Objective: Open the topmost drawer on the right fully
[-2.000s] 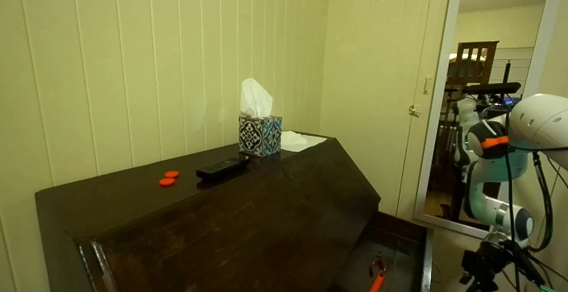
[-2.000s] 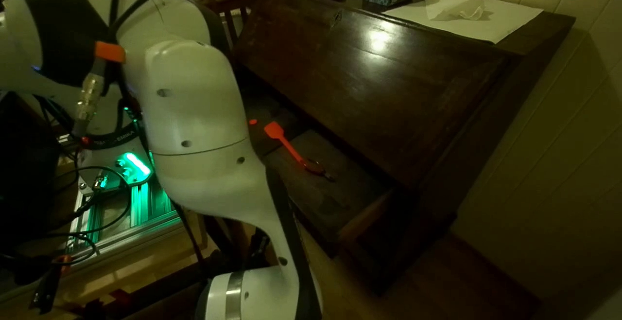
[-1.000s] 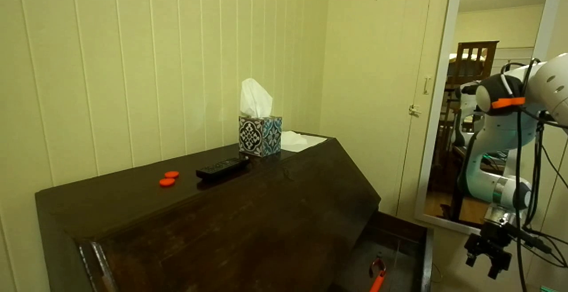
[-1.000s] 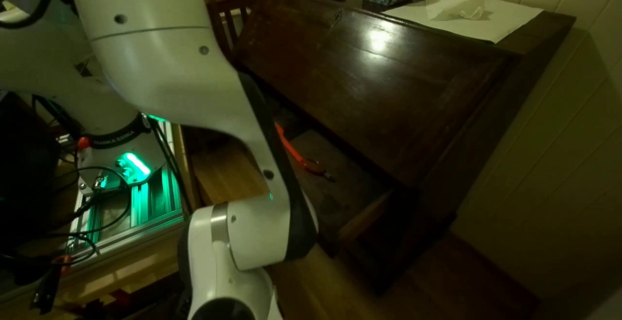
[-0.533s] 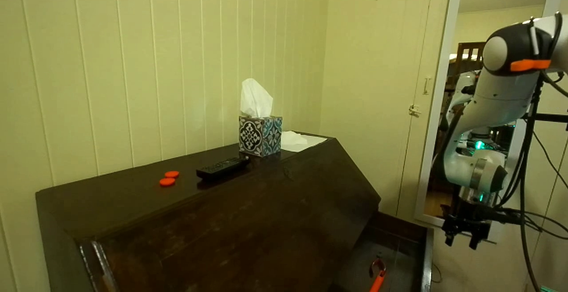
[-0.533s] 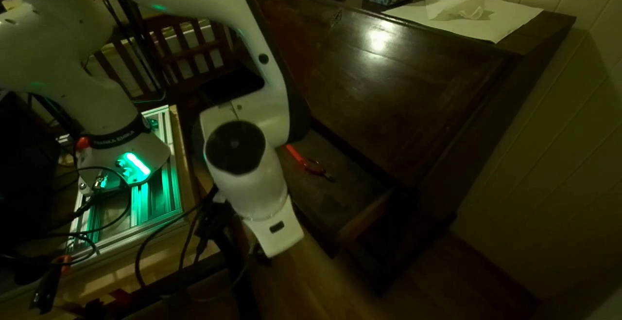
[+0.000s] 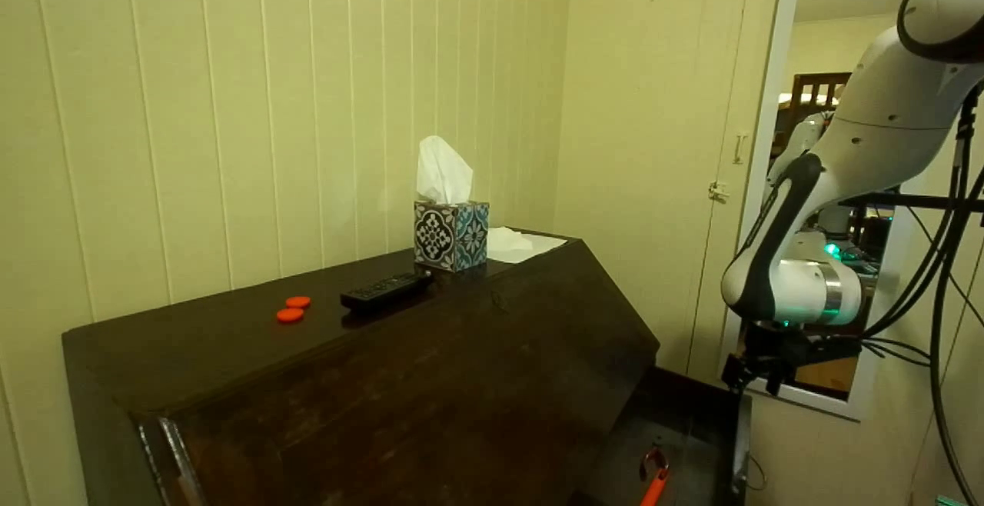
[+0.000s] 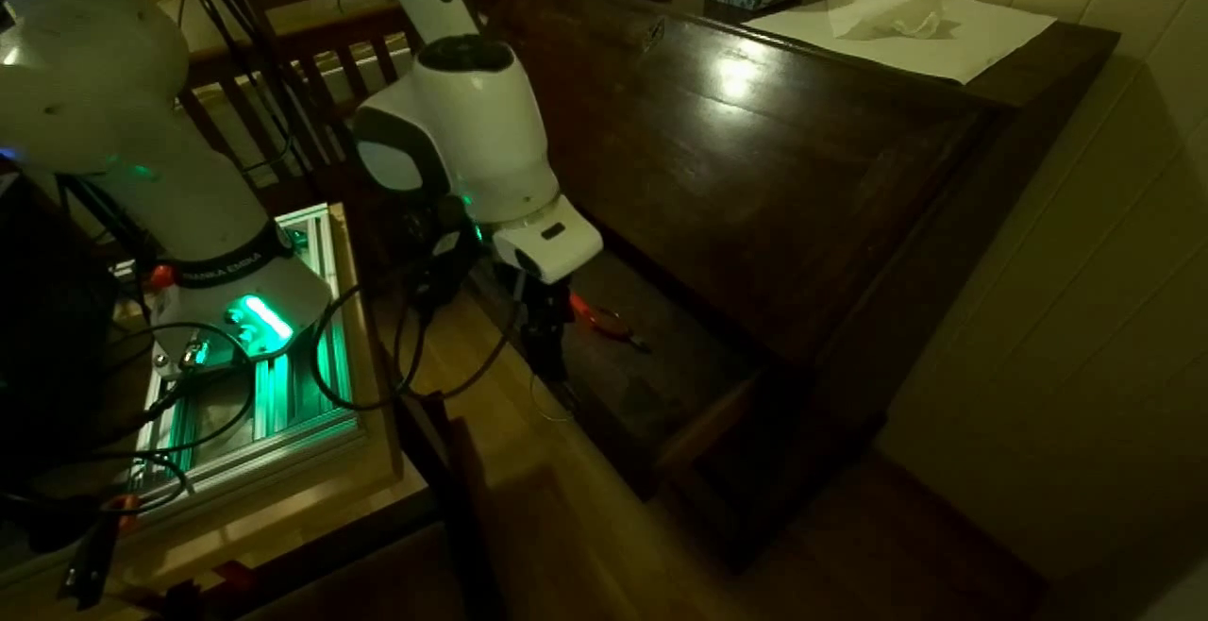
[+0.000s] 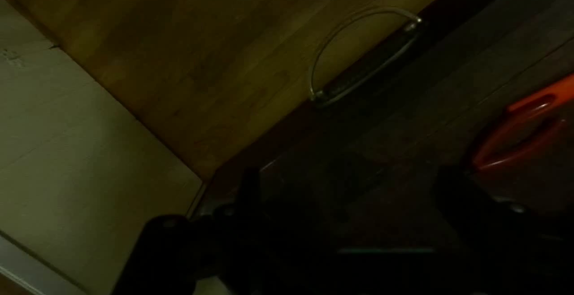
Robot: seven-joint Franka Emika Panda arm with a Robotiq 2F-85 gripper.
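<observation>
Swinging inward, I am bringing my spread pincer nearer the topmost drawer, standing open in the slant-front counter, its bail handle probably awaiting a finishing pull.

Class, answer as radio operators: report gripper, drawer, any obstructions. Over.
Gripper open, holding nothing. Drawer pulled out; whether fully, cannot tell. Orange-red tool lying inside, seemingly not in the way of the handle.

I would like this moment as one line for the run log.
drawer: pulled out, full opening unclear | gripper: jaws apart, nothing held | handle: on drawer front, not grasped | orange-red tool: inside drawer
</observation>
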